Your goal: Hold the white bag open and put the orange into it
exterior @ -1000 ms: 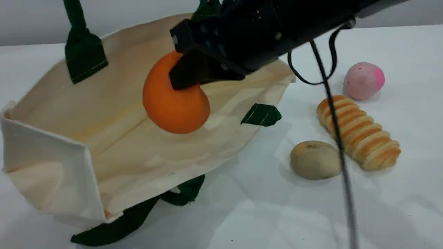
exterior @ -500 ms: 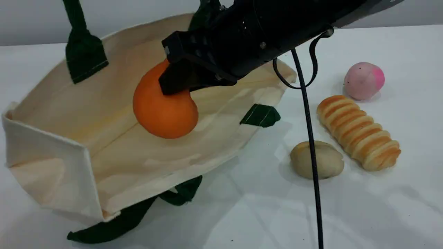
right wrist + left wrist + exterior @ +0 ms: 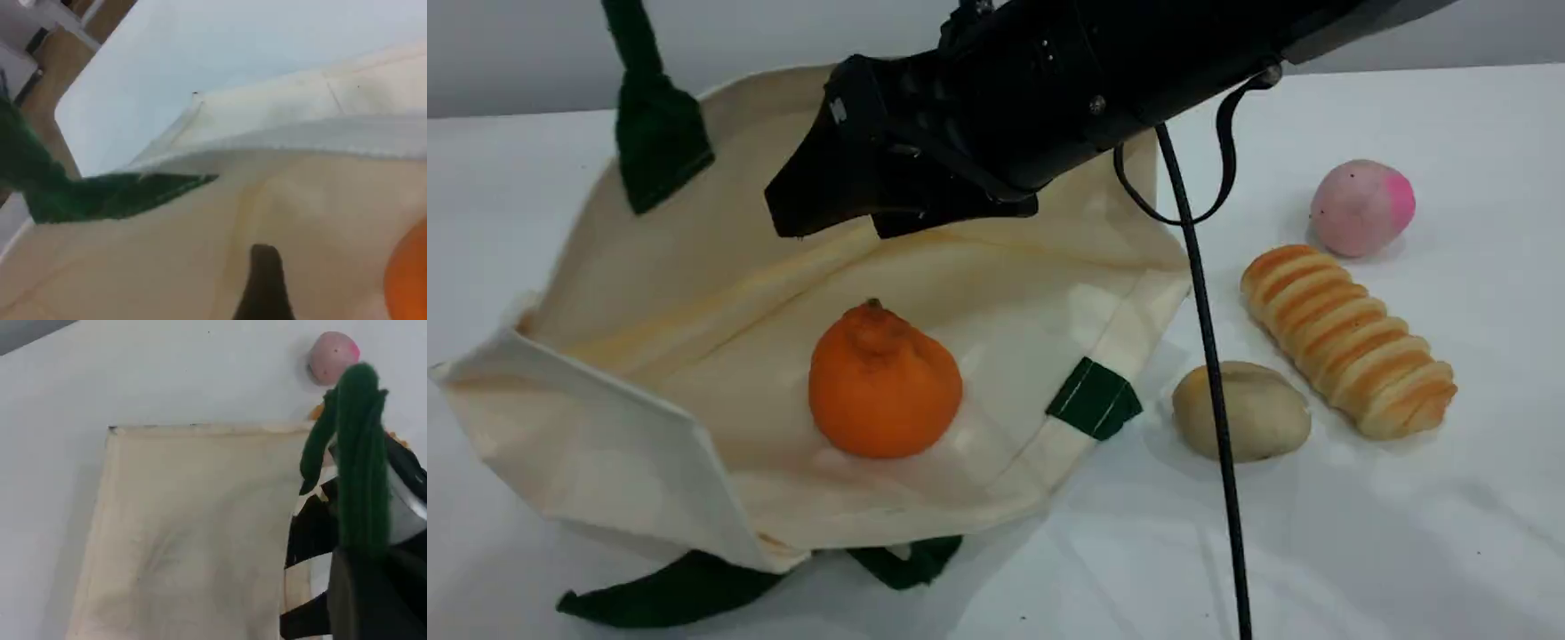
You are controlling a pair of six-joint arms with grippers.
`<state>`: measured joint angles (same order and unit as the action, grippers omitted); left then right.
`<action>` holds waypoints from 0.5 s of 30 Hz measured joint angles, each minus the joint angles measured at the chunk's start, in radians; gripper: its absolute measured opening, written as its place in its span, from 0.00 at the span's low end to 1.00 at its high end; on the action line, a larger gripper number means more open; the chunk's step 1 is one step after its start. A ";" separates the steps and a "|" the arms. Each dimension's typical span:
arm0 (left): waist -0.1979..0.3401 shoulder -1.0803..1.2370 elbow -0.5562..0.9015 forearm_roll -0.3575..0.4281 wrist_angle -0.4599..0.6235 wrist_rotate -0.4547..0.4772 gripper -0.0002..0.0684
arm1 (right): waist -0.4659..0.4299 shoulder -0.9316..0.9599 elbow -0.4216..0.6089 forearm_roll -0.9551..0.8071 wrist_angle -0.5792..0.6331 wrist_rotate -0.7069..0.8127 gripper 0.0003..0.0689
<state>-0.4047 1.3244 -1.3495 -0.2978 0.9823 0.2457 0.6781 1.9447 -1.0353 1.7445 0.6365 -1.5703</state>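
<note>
Orange (image 3: 885,387) sits released inside the white bag (image 3: 694,293), right claw (image 3: 831,213) spread empty above it, left claw (image 3: 363,587) pinching the bag's green handle (image 3: 360,453); placing looks done.

— Where is the orange (image 3: 885,384)?
— Inside the white bag (image 3: 694,293) (on its lower panel); the right gripper (image 3: 831,209) hangs above it; bread loaf (image 3: 1347,340) lies right of the bag.
</note>
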 joint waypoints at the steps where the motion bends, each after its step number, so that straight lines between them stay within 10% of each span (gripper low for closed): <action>1: 0.000 0.000 0.000 0.000 0.000 0.000 0.09 | 0.000 -0.009 0.001 -0.005 -0.002 0.000 0.75; 15: 0.000 0.000 0.000 -0.001 0.003 0.000 0.09 | -0.051 -0.133 0.036 -0.466 -0.161 0.327 0.70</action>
<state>-0.4047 1.3244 -1.3495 -0.2987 0.9852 0.2457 0.6273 1.8115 -0.9993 1.2788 0.4753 -1.2436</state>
